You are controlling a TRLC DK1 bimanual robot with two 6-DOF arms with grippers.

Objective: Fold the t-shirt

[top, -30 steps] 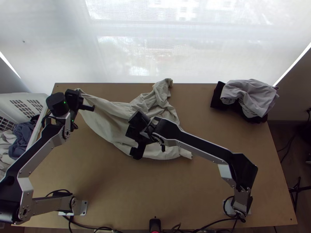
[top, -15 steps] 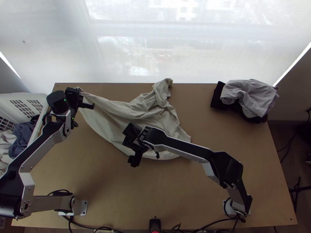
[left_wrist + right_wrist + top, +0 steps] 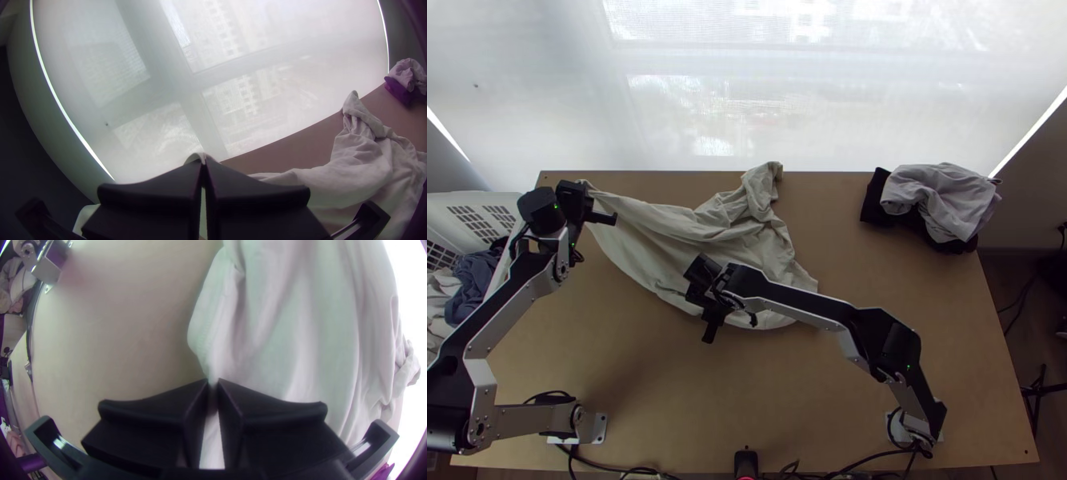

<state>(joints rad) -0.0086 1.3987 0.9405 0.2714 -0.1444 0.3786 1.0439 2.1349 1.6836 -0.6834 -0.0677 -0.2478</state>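
Looking down from the top view, you have the t-shirt (image 3: 631, 232) lying slantwise on the worktop (image 3: 643, 384), from the far left corner towards the middle, loosely spread with folds; one bunched end reaches the far edge. Your left gripper (image 3: 591, 210) is at the far left corner, clamped on the t-shirt's end there. Your right gripper (image 3: 717, 318) is over the t-shirt's near side, left of the worktop's middle. Near the far right corner, a grey cloth (image 3: 935, 196) lies crumpled on a black cloth (image 3: 873, 198). Just beyond the left edge you have a white basket (image 3: 483, 200) with clothes (image 3: 477, 282) in it.

In the left wrist view, your left gripper (image 3: 203, 163) has its fingers together, a small peak of fabric pinched at the tips.

In the right wrist view, your right gripper (image 3: 213, 383) has its fingers nearly together, closed on a ridge of fabric along the t-shirt's side.
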